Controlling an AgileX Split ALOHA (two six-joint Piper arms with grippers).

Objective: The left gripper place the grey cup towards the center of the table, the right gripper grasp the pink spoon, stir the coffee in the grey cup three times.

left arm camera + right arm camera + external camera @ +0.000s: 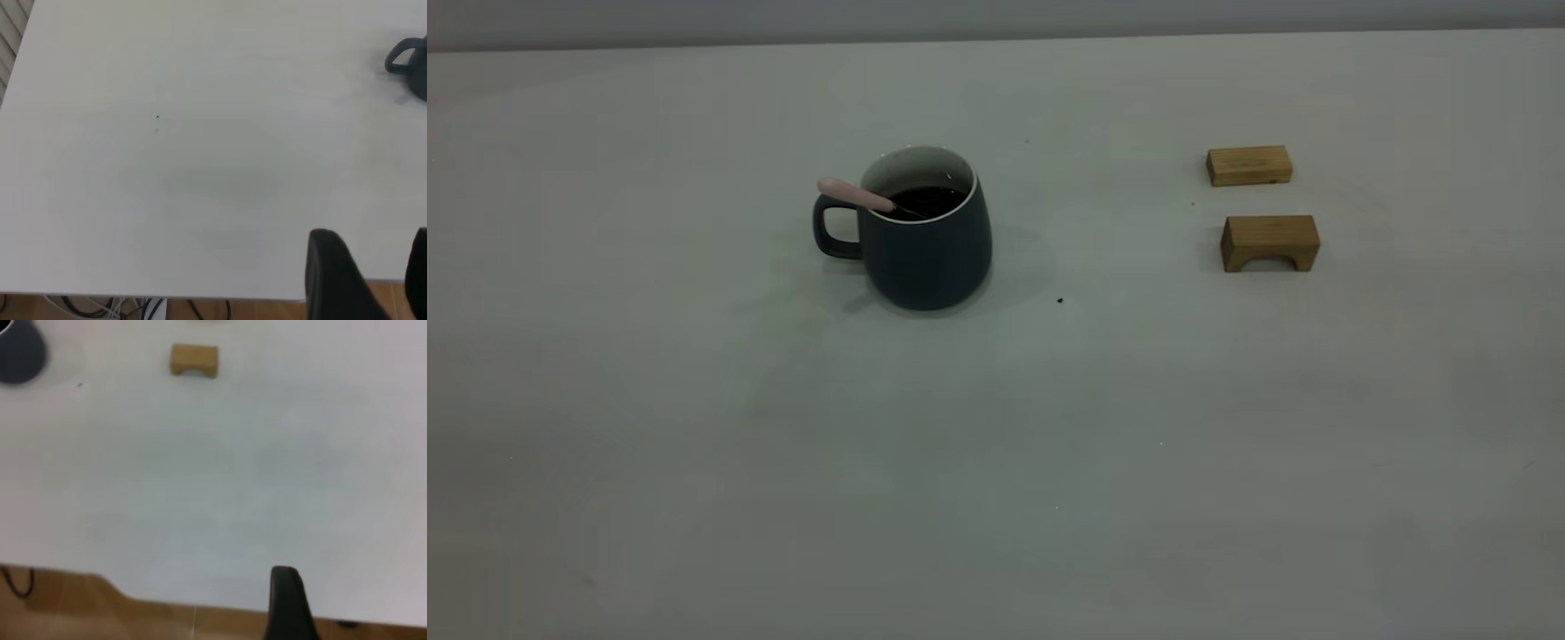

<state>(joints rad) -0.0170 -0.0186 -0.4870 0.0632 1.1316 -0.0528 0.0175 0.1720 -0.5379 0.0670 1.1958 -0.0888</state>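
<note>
The grey cup (929, 258) stands upright left of the table's (996, 444) middle, handle pointing left, with dark coffee (934, 201) inside. The pink spoon (854, 194) leans in it, its handle resting on the rim above the cup's handle and its bowl down in the liquid. Neither gripper appears in the exterior view. My left gripper (377, 267) hangs half open over the table's near edge, far from the cup (408, 63). My right gripper (357, 593) is also over the near edge, with one dark finger (287, 603) showing and nothing beside it; the cup (20, 353) is far off.
Two small wooden blocks lie at the right of the table: a flat one (1249, 165) farther back and an arched one (1270, 242) (194, 360) nearer. A dark speck (1059, 300) lies right of the cup. Brown floor and cables show beyond the table edge.
</note>
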